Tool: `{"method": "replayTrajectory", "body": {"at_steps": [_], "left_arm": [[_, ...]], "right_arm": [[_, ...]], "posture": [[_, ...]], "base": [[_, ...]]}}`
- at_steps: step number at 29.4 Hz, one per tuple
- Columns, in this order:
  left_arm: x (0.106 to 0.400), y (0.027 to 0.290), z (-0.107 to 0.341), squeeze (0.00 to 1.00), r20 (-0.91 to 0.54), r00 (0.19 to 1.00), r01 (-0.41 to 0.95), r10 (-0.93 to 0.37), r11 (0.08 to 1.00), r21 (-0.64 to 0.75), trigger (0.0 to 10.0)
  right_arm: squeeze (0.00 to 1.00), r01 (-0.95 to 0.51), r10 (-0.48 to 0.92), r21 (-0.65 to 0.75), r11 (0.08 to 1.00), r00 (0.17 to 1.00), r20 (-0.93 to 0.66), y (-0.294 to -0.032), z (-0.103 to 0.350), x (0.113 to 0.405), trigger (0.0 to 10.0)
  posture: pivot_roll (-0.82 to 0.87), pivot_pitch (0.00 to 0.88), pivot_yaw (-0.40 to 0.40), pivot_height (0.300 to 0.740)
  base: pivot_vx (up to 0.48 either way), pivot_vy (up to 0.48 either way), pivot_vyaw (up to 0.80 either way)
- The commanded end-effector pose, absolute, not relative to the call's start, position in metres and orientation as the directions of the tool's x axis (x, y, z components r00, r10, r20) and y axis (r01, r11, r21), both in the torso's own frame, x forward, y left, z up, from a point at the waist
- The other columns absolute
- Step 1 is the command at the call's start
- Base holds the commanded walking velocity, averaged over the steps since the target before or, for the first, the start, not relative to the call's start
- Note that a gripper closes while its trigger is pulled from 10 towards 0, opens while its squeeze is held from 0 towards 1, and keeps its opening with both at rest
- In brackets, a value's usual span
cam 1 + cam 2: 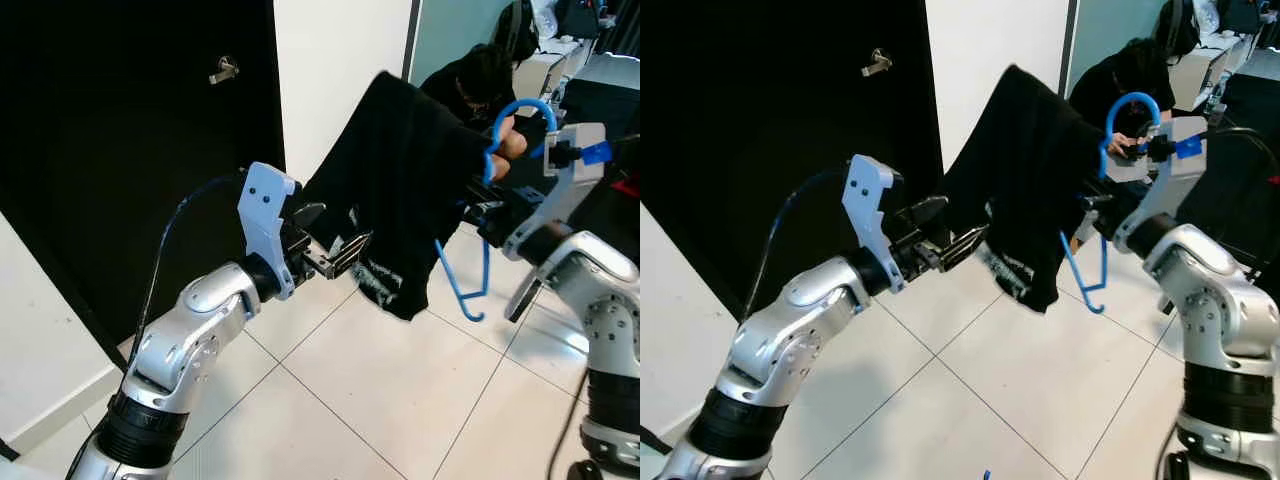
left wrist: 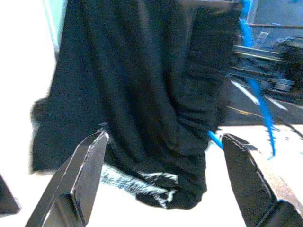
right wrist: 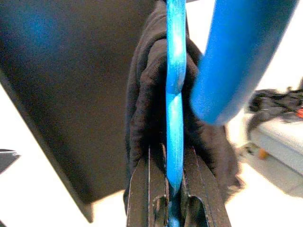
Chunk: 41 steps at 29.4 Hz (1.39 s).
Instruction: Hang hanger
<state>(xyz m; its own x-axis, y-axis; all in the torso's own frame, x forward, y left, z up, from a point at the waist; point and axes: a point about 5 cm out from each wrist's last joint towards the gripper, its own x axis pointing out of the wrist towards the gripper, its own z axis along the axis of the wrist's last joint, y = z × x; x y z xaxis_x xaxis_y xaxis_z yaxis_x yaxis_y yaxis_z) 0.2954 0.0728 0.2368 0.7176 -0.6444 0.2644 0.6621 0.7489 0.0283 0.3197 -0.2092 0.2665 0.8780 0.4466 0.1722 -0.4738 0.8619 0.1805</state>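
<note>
A black door point(image 1: 120, 170) with a metal lever handle point(image 1: 224, 69) is seen from 9 to 11 o'clock, beside a white wall strip point(image 1: 340, 70), above a floor of pale tiles point(image 1: 380, 390). At the middle, toward 1 o'clock, a black garment point(image 1: 400, 180) is draped over a blue hanger point(image 1: 468, 290), its hem with a pale printed patch hanging lowest. The hanger's hook point(image 1: 520, 115) is raised at 2 o'clock and its lower corner is shown below the cloth, clear of the floor. The hanger's stem is clenched between the closed fingers of the right gripper point(image 3: 174, 189), with cloth bunched on both sides. The left gripper point(image 2: 165, 179) is held at the centre, fingers spread apart and empty, just short of the garment's lower edge. A seated person point(image 1: 480, 80) in dark clothing is seen at 1 o'clock behind the garment.
</note>
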Motion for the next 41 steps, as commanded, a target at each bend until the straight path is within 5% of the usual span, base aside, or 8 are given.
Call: {"method": "replayTrajectory", "body": {"at_steps": [1,14,31,32,34,35,41], "left_arm": [[0.299,0.072,0.225,0.0,0.23,0.77,0.603,-0.595,0.797,0.044,10.0],[0.309,0.048,0.218,0.0,0.249,0.867,0.437,-0.43,0.899,0.03,10.0],[0.323,0.061,0.215,0.0,0.264,0.918,0.268,-0.295,0.954,0.135,10.0],[0.324,0.062,0.216,0.0,0.268,0.92,0.257,-0.287,0.956,0.139,8.0],[0.324,0.063,0.216,0.0,0.272,0.92,0.251,-0.282,0.957,0.142,8.0],[0.325,0.066,0.217,0.0,0.279,0.922,0.237,-0.269,0.961,0.145,0.0],[0.33,0.079,0.226,0.0,0.309,0.926,0.181,-0.215,0.974,0.136,0.0]], "right_arm": [[0.0,-0.515,0.473,0.204,0.832,0.852,0.222,-0.199,0.274,0.323,10.0],[0.0,-0.614,0.586,0.272,0.741,0.789,0.185,-0.153,0.256,0.328,10.0],[0.0,-0.732,0.701,0.249,0.634,0.68,0.216,-0.116,0.263,0.306,10.0],[0.0,-0.733,0.702,0.248,0.633,0.679,0.216,-0.115,0.263,0.305,10.0],[0.0,-0.734,0.702,0.248,0.632,0.678,0.217,-0.115,0.263,0.304,10.0],[0.0,-0.731,0.699,0.248,0.636,0.682,0.216,-0.115,0.263,0.304,10.0],[0.0,-0.697,0.668,0.247,0.673,0.716,0.202,-0.123,0.262,0.306,10.0]], "posture": [[0.01,0.0,-0.01,0.74],[0.02,0.0,-0.036,0.74],[-0.01,0.0,-0.02,0.74],[-0.01,0.0,-0.018,0.74],[-0.01,0.0,-0.017,0.74],[-0.01,0.0,-0.016,0.74],[-0.01,0.0,-0.017,0.74]], "base": [[0.0,0.0,0.0],[0.0,0.0,0.0],[0.0,0.0,0.0],[0.0,0.0,0.0],[0.0,0.0,0.0],[0.0,0.0,0.0],[0.0,0.0,0.0]]}}
